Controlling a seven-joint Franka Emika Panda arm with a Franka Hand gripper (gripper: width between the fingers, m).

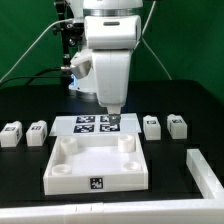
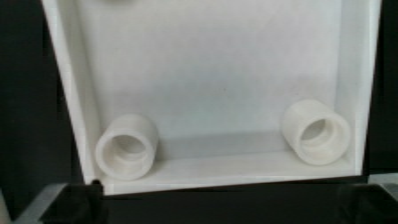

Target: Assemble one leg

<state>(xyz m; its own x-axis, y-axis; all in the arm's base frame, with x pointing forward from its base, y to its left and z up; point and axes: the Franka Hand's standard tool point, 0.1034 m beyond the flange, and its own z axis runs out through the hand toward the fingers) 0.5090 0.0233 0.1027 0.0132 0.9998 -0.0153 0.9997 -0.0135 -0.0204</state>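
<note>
Gripper (image 1: 113,112) is hanging at 12 o'clock of the white tray-like plate (image 1: 65,182) in the exterior view, its tips showing against the marker board (image 1: 85,123). Untouched on the black table (image 1: 30,195), one leg (image 1: 11,134) and a second leg (image 1: 37,131) are lying at the plate's 10 o'clock, and a third leg (image 1: 151,126) and a fourth leg (image 1: 177,125) at its 2 o'clock. In the wrist view the gripper (image 2: 222,205) is keeping its dark fingers (image 2: 68,203) wide apart with nothing between them, and the plate (image 2: 214,70) is lying beneath, showing one round socket (image 2: 128,145) and another socket (image 2: 320,130).
</note>
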